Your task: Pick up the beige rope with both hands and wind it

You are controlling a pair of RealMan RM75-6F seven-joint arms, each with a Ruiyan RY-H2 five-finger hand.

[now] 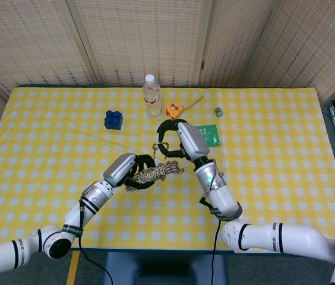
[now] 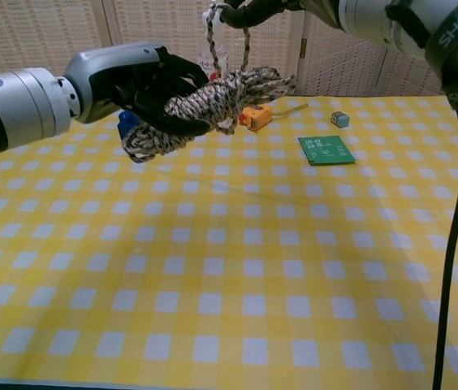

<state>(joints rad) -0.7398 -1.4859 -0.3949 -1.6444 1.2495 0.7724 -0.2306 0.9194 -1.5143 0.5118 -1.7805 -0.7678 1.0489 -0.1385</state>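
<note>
While left hand (image 2: 144,85) grips rope (image 2: 213,101) (coiled), right hand (image 1: 176,139) pinches end.

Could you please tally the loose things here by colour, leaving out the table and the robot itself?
Beige: 1, rope
Blue: 1, toy brick
Clear: 1, plastic bottle
Orange: 1, tape measure
Green: 1, card
Grey: 1, small cube
Total: 6

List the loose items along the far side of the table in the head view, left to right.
Blue block → water bottle → orange tape measure → small grey cube. The green card is left out: the right hand partly covers it.
</note>
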